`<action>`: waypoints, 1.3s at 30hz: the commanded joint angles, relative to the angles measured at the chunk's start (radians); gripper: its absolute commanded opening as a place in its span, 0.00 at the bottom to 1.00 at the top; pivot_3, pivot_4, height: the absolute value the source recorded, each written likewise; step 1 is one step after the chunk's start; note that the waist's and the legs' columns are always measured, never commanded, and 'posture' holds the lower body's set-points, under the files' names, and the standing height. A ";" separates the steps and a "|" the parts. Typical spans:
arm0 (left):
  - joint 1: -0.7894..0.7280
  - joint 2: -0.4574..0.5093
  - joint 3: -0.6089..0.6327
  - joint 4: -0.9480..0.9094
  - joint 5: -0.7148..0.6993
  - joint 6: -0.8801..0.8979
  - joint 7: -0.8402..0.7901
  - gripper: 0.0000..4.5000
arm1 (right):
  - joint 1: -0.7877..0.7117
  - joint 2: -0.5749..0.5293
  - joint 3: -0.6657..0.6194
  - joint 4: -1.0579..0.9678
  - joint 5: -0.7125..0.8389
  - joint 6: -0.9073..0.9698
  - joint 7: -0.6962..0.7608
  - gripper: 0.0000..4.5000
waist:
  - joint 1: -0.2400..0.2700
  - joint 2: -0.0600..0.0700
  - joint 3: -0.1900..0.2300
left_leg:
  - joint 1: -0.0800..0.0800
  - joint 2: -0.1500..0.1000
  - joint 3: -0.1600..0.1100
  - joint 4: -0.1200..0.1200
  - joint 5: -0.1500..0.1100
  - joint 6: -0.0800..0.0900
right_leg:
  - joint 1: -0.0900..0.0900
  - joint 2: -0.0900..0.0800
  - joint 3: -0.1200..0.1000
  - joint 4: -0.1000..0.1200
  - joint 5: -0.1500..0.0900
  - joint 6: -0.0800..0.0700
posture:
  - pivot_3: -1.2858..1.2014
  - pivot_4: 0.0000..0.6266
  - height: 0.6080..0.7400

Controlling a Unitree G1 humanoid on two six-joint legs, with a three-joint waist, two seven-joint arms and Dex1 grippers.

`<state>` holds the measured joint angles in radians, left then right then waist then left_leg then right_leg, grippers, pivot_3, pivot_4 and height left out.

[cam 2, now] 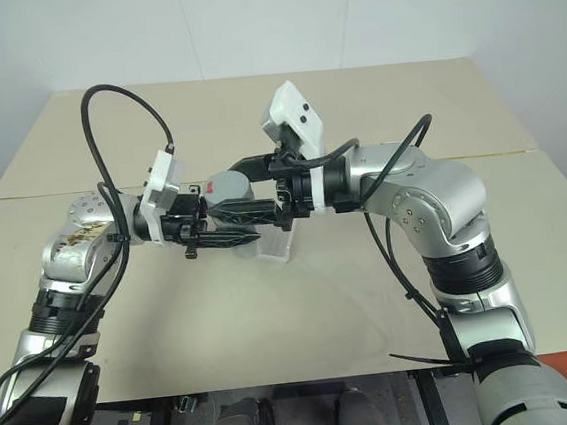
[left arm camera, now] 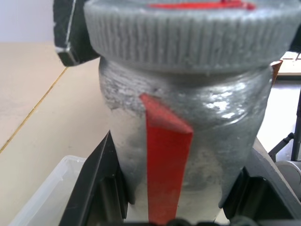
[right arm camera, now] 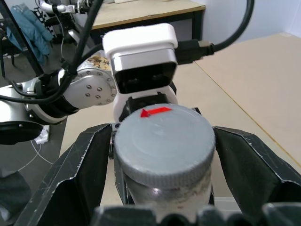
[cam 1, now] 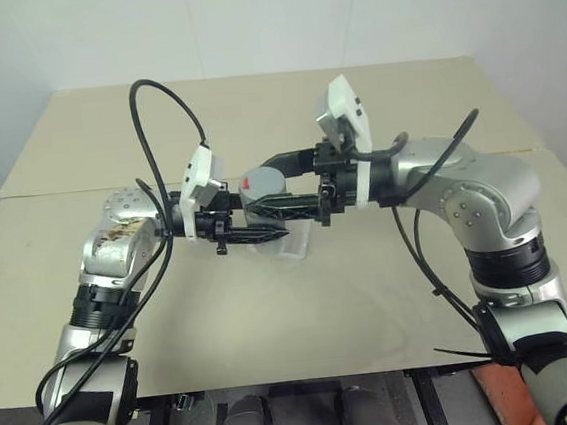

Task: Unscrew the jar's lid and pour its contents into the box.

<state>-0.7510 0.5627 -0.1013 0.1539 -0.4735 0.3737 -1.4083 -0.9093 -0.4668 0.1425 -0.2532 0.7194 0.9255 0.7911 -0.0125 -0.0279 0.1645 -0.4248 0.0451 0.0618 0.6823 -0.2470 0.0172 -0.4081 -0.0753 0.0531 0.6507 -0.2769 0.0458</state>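
I hold the silvery-grey jar (cam 1: 264, 214) upright above the table, and my left gripper (cam 1: 269, 222) is shut on its body from the left. The left wrist view shows the jar (left arm camera: 211, 136) and its red label up close. The grey lid (right arm camera: 162, 141) with a red mark sits on the jar. My right gripper (right arm camera: 163, 129) comes in from the right, open, with a finger (right arm camera: 70, 179) close on each side of the lid; I cannot tell if they touch the rim. The clear box (cam 1: 294, 242) lies on the table just beneath the jar. The contents are hidden inside.
The beige table (cam 1: 273, 314) has a seam running across it behind my arms, with a second panel (cam 1: 253, 105) beyond, up to a white wall. Black cables loop above both wrists.
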 commanded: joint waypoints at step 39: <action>-0.016 0.005 -0.003 -0.076 -0.075 -0.063 -0.202 0.45 | -0.045 -0.021 0.120 0.190 -0.061 -0.328 0.665 0.62 | -0.001 0.000 0.000 | 0.001 0.000 0.000 0.005 0.000 0.000 | 0.000 0.000 0.000 0.006 0.000 0.000 | 0.52 0.24 1.00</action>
<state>-0.7342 0.5622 -0.1440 0.1022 -0.4974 0.3208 -1.6078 -0.9388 -0.4895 0.2162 -0.0636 0.6498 0.6385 1.3254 -0.0136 -0.0278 0.1645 -0.4243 0.0451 0.0618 0.6881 -0.2471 0.0173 -0.4078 -0.0748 0.0529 0.6570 -0.2770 0.0458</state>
